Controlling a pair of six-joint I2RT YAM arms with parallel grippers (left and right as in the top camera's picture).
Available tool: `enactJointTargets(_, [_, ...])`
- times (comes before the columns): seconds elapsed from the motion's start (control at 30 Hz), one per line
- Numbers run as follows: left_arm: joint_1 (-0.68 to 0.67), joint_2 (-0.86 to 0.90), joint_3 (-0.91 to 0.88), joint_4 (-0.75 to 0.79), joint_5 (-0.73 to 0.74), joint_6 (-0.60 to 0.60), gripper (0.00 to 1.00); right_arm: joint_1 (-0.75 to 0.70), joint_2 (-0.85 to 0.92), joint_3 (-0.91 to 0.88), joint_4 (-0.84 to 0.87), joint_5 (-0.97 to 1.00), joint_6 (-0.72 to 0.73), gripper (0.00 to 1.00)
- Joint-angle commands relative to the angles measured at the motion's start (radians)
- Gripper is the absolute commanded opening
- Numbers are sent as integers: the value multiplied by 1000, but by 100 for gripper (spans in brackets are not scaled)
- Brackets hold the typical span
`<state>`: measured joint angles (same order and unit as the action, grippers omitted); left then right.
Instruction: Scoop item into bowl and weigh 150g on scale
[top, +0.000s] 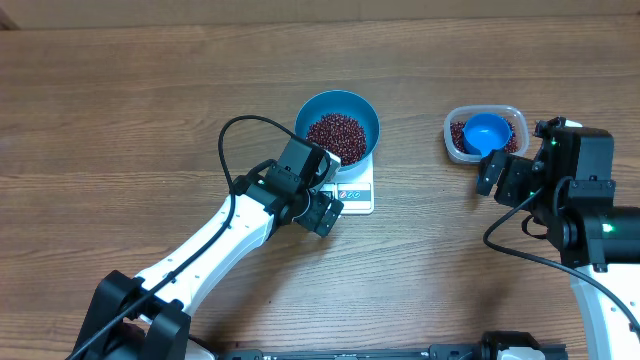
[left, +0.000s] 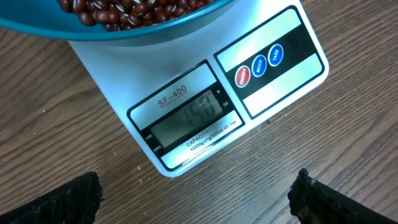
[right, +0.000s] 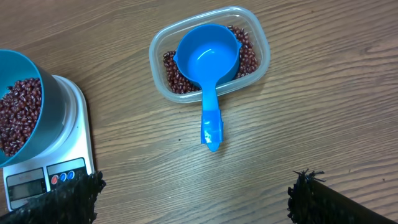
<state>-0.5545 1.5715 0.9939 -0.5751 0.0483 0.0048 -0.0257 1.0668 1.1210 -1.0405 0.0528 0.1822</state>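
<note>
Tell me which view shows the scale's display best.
Left wrist: the scale is close, its display large and central. Overhead shows it tiny beside the bowl; right wrist shows it small at the bottom-left edge.

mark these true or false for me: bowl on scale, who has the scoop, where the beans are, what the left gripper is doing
1. The bowl sits on the scale. True.
2. The right gripper holds the scoop. False: its jaws are open and empty; the scoop rests in the clear tub, handle sticking out over the rim.
3. The bowl holds beans. True.
4. The clear tub is empty. False: beans lie in it around the scoop.
5. The left gripper is shut on the bowl. False: it is open, hovering by the scale's display.
</note>
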Motion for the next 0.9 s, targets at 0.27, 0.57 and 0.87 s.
enactJointTargets(0.27, [6, 7, -2, 139, -71, -13, 100, -3, -10, 26, 5, 9, -8, 100])
enactJointTargets(0.57, [6, 7, -2, 217, -85, -13, 99, -3, -10, 26, 5, 9, -8, 100])
enactJointTargets(0.87, [6, 7, -2, 212, -82, -31, 100, -3, -10, 26, 5, 9, -8, 100])
